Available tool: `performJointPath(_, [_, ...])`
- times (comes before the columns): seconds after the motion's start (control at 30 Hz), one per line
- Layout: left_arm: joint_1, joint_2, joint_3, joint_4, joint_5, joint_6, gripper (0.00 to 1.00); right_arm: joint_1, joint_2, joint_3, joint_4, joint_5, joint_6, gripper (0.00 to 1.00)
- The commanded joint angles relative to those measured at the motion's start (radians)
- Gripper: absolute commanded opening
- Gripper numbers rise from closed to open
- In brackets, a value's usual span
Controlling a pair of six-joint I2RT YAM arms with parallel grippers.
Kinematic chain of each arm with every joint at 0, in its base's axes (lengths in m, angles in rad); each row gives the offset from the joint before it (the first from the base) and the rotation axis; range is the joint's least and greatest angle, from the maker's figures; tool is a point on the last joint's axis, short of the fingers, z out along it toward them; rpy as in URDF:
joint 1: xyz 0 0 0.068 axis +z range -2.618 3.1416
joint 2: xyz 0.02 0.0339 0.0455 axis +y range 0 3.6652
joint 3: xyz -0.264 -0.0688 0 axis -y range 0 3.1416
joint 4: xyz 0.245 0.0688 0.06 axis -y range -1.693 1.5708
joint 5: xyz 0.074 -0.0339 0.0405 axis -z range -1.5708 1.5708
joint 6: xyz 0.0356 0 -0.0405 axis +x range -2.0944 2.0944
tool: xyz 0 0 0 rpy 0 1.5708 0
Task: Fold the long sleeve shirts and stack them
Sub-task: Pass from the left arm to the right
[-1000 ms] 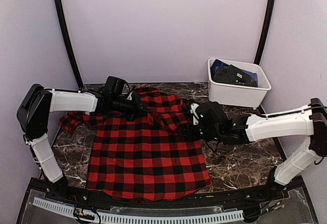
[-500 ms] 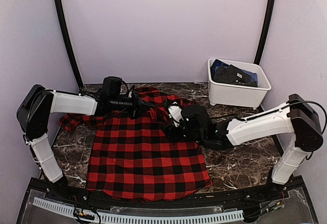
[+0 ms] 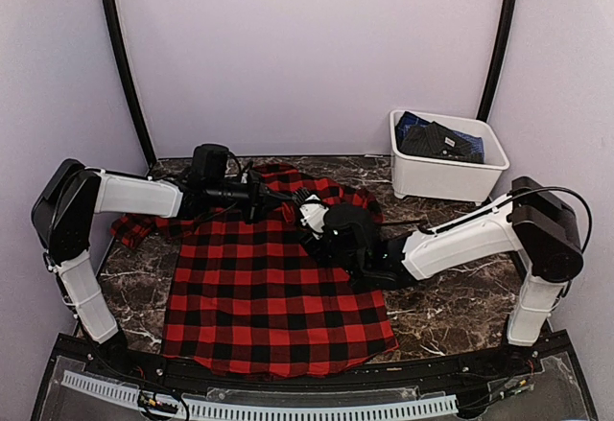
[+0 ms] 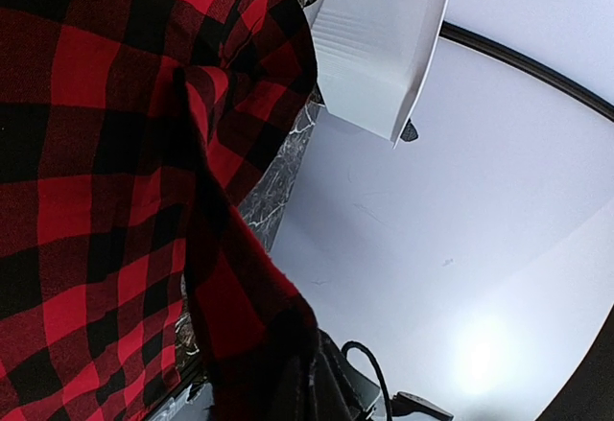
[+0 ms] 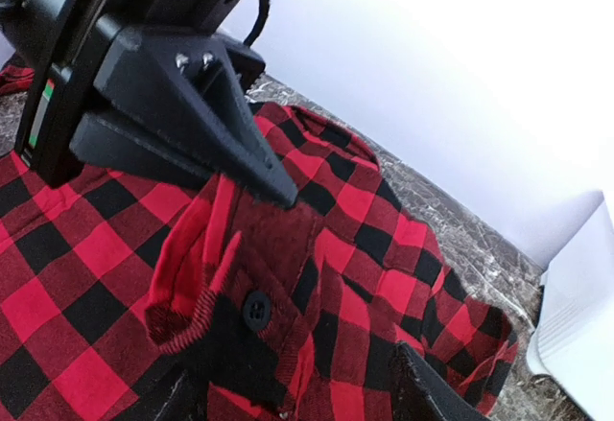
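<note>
One red-and-black check shirt [image 3: 269, 292] is spread flat on the marble table [image 3: 451, 306], collar to the far side. Sleeve cloth near the cuff is pinched in the clenched left gripper [image 5: 281, 191]. The shirt's buttoned cuff [image 5: 245, 315] is seen between the spread fingers of the right gripper [image 3: 307, 212], just beside the left.

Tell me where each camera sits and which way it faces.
Top: above and behind, looking down on shirt, tub, left arm and right arm.
Left wrist: low over the shirt, facing the tub; own fingers mostly hidden by pinched cloth.
Right wrist: faces the cuff and left gripper; own open fingers at bottom.
Shared: all three show shirt and tub.
</note>
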Motion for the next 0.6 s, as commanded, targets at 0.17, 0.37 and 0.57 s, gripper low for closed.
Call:
performJointPath(0.17, [-0.004, -0.047, 0.003, -0.061, 0.018, 0.082, 0.00, 0.002, -0.005, 0.050, 0.066, 0.015, -0.056, 0.10])
performJointPath(0.37, [-0.002, -0.065, 0.062, -0.200, 0.002, 0.265, 0.28, -0.024, -0.060, 0.050, -0.033, -0.103, -0.048, 0.00])
performJointPath(0.57, [0.018, -0.084, 0.146, -0.385, -0.040, 0.561, 0.45, -0.080, -0.132, 0.033, -0.114, -0.260, -0.009, 0.00])
